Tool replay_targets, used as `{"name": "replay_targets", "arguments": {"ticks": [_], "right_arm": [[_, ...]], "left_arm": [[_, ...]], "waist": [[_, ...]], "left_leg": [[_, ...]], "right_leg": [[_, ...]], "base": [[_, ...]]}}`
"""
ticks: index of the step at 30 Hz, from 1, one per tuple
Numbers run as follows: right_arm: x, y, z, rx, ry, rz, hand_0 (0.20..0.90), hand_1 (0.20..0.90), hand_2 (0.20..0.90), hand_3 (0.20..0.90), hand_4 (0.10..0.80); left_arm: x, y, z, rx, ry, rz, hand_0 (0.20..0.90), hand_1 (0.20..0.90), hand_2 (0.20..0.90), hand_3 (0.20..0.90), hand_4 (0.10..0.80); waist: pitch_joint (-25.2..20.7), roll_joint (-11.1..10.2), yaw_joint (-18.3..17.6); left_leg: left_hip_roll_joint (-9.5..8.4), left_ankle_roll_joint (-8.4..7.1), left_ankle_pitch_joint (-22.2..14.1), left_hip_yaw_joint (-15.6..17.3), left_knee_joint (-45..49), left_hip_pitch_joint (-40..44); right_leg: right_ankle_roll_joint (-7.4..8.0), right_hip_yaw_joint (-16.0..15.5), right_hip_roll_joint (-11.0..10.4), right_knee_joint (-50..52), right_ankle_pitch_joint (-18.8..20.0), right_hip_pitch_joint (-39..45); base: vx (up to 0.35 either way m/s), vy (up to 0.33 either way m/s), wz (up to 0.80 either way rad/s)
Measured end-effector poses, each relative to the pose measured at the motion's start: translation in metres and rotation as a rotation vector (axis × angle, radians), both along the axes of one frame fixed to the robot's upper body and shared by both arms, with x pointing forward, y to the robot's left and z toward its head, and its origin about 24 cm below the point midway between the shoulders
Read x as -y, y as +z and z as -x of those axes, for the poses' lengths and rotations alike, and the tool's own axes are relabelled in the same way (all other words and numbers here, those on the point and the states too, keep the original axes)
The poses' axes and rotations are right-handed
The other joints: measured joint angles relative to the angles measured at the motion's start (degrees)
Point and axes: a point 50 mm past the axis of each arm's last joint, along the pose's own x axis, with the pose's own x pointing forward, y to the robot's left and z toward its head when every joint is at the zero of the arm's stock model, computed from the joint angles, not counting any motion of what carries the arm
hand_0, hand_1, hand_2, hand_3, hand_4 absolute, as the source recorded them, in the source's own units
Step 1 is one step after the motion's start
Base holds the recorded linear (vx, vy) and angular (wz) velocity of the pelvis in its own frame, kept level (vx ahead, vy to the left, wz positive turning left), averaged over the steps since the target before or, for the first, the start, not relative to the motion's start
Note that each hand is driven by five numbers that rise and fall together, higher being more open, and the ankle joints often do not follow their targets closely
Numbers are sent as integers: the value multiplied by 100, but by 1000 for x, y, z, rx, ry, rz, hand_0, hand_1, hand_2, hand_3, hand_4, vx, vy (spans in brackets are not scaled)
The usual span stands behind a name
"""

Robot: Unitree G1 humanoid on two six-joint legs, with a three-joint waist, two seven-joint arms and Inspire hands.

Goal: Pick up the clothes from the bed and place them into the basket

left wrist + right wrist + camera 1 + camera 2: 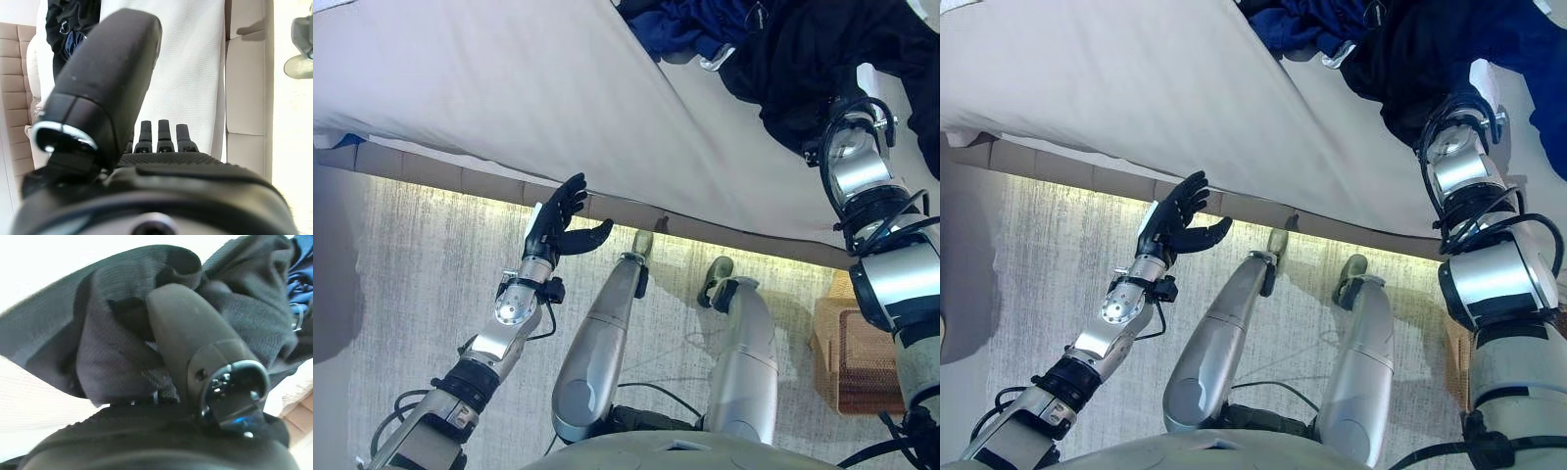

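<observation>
A: Currently logging the grasp step. The right hand [161, 362] is reaching over the bed [538, 88] into the black garment [803, 59], and in its wrist view the thumb is curling against a fold of that dark cloth, so I am reading it as pinching the fabric.

B: Where are the clothes lying?

A: They are sitting bunched at the far side of the bed, the black garment touching a blue garment [690, 27] beside it. Nothing is lifting clear of the sheet yet, as far as I can judge.

B: And the other arm?

A: The left hand [560, 223] is hovering with fingers spread, empty, just off the bed's near edge above the floor.

B: Next move?

A: Probably raising the pinched cloth and swinging it toward the basket [857, 357], which is standing on the floor at the robot's right, partly hidden behind the right arm. The blue piece may be dragging along, since the two are tangling.
</observation>
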Motion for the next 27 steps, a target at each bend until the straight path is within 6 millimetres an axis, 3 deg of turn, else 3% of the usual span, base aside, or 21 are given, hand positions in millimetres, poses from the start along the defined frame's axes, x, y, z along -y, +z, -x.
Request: {"name": "replay_targets", "arguments": {"ticks": [6,14,18,22,26,27], "right_arm": [[2,-15,2,-45,8,-23,300,300,300,200,100],[4,-19,3,-44,1,-45,300,300,300,200,100],[13,-8,7,-1,-10,-60,300,300,300,200,100],[21,16,13,96,-10,-87,300,300,300,200,100],[29,31,19,166,-13,-104,300,300,300,200,100],[31,34,20,179,-15,-113,300,300,300,200,100]], "left_arm": [[0,-1,1,-5,2,0,900,900,900,900,800],[0,-2,2,-5,0,1,900,900,900,900,800],[1,1,0,4,-7,1,900,900,900,900,800],[1,0,-2,-18,-7,-8,900,900,900,900,800],[-1,-9,0,-98,-3,-33,900,900,900,900,800],[-3,-14,3,-121,1,-39,900,900,900,900,800]], "waist": [[1,0,18],[1,-5,-138],[-15,-30,-221],[-26,-52,-225],[-64,-120,-300],[-265,-216,-330]], "left_leg": [[100,20,-71,116,-103,429],[218,4,436,185,-1819,1925],[262,-28,590,195,-2558,2696],[326,-23,666,227,-2949,3334],[397,-34,677,231,-3388,4181],[397,-36,679,237,-3455,4270]], "right_leg": [[-65,49,93,-204,67,398],[57,-105,276,-1786,590,1784],[34,-233,314,-2357,649,2464],[151,-252,419,-2736,761,3072],[185,-300,544,-3215,788,3938],[187,-310,546,-3289,786,4009]], "base": [[-2,-25,-13],[21,-45,-13],[72,-49,-3],[104,-16,-10],[211,12,-8],[247,39,-7]]}}
